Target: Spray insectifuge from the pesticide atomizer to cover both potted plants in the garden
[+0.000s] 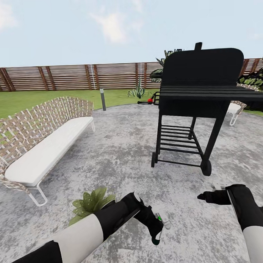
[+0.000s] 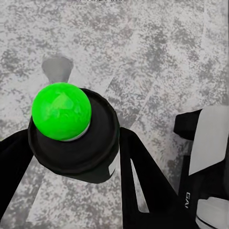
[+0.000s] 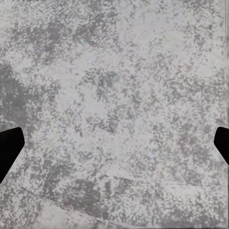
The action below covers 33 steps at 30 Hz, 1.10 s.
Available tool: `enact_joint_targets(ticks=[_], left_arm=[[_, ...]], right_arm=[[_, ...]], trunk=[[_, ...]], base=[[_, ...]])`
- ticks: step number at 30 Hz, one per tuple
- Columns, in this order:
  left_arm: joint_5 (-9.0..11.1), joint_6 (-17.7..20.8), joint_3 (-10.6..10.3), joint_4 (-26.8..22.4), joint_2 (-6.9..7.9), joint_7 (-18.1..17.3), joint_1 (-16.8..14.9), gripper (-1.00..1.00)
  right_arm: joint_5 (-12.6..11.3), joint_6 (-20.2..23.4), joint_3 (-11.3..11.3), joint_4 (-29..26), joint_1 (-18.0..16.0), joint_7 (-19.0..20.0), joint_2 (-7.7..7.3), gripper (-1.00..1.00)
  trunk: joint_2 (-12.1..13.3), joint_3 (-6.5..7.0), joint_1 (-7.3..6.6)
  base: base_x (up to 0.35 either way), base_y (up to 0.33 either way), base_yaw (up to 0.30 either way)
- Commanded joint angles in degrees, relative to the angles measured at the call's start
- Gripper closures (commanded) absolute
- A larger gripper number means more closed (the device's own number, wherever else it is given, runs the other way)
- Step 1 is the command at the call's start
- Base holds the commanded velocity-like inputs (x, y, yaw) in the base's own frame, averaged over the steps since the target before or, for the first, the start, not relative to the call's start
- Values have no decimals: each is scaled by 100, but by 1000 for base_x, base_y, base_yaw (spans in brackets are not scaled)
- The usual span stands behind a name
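Observation:
My left gripper (image 1: 157, 231) is shut on the pesticide atomizer (image 1: 159, 222), held low over the grey paved patio (image 1: 120, 147) with its white head and a bit of green showing. In the left wrist view the atomizer (image 2: 71, 143) is a dark round body topped by a bright green ball, with a black finger (image 2: 143, 176) on either side of it. One potted plant (image 1: 90, 203), a low rosette of pointed leaves, sits just behind my left forearm; its pot is hidden. My right gripper (image 1: 204, 196) hovers open over bare paving, its fingertips (image 3: 9, 143) far apart.
A black barbecue grill (image 1: 198, 102) on wheels stands ahead right. A woven bench (image 1: 41, 142) with a white cushion lines the left. Beyond are the lawn, a short grey lamp post (image 1: 102, 99), a spiky plant (image 1: 137, 91), a red item (image 1: 149, 100) and the wooden fence (image 1: 69, 77).

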Motion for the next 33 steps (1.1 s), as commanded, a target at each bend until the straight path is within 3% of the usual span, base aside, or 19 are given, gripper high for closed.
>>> enact_joint_targets(ticks=[1,13,22,27,33], left_arm=[[54,42,-12,1,0,11,-7,100],[59,42,-11,3,0,15,-7,100],[72,38,-18,-5,0,11,-7,100],[246,37,-18,-6,0,11,-7,100],[285,40,-18,-4,0,11,-7,100]], right_arm=[[62,12,-11,-6,-4,57,2,-100],[62,12,-20,-6,-6,56,-7,-100],[62,12,-20,-6,-4,56,-7,-100],[62,12,-20,-4,-3,56,-5,-100],[62,12,-20,-6,-6,56,-7,-100]], trunk=[[-3,-2,-1],[-3,51,-1],[-3,95,-1],[-3,120,-1],[-3,149,-1]], base=[[0,0,-215],[-3,0,-242],[-299,26,-246],[-223,220,-246],[-100,177,-246]])
